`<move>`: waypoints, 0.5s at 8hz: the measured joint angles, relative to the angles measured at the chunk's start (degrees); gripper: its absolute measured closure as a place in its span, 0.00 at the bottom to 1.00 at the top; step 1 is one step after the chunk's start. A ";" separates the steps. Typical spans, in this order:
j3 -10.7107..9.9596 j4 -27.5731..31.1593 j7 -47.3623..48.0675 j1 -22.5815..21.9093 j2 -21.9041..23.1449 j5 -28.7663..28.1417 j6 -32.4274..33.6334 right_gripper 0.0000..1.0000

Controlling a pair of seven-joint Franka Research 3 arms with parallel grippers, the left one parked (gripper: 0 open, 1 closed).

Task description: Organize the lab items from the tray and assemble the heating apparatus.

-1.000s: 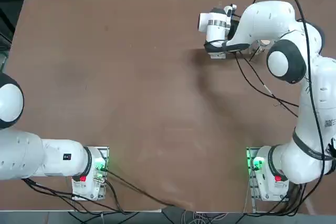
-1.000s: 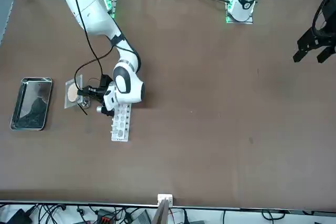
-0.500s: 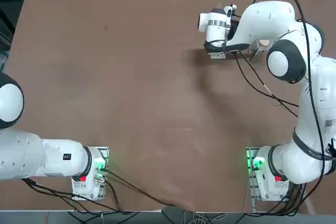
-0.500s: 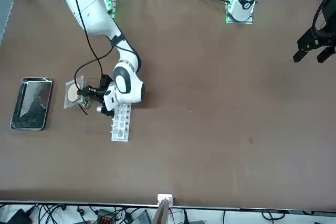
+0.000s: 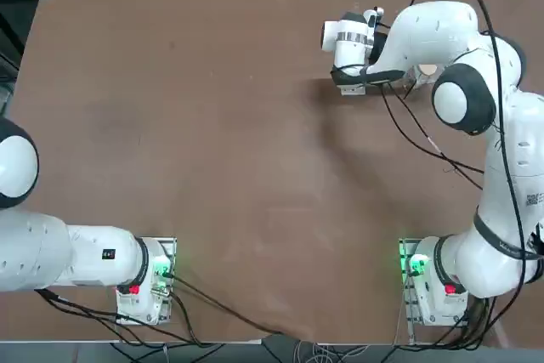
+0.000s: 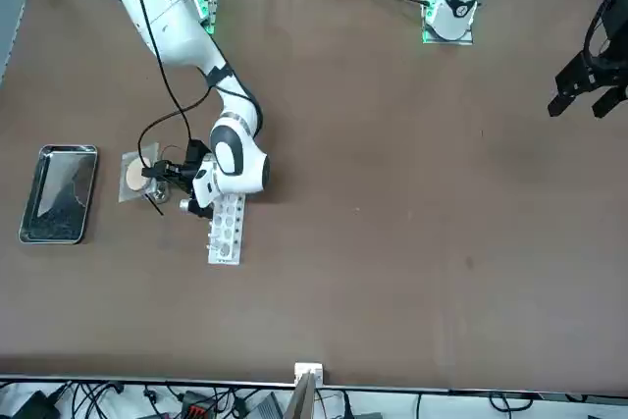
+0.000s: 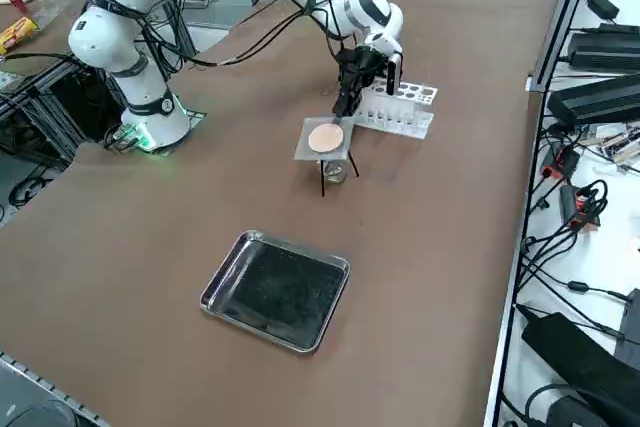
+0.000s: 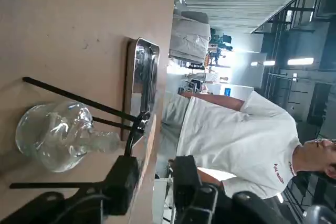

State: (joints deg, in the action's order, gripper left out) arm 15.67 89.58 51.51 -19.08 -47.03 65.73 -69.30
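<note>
Right gripper (image 8: 155, 182) sits part open around the mesh (image 7: 325, 138) edge, seemingly released; back straight off, sparing the tripod (image 8: 89, 111).

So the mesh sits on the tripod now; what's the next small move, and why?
Probably draw the right claw straight back off the mesh: its fingers stand apart at the mesh's edge, and the mesh already lies on the tripod over the burner.

You see only 1 change: the right gripper (image 8: 152, 179) parts its fingers (image 8: 123, 182) at the edge of the mesh (image 7: 326, 138) on the tripod (image 7: 337, 170). They now stand apart with a gap between them.
</note>
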 joint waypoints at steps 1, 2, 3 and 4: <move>0.00 0.00 0.00 0.01 0.00 -0.03 -0.01 0.49; 0.00 0.00 -0.02 0.05 0.00 -0.05 -0.03 0.40; 0.00 0.00 -0.03 0.13 0.00 -0.05 -0.03 0.35; 0.00 0.00 -0.04 0.20 0.00 -0.06 -0.03 0.16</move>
State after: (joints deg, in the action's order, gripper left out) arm 15.66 89.58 51.48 -18.88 -47.03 65.67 -69.34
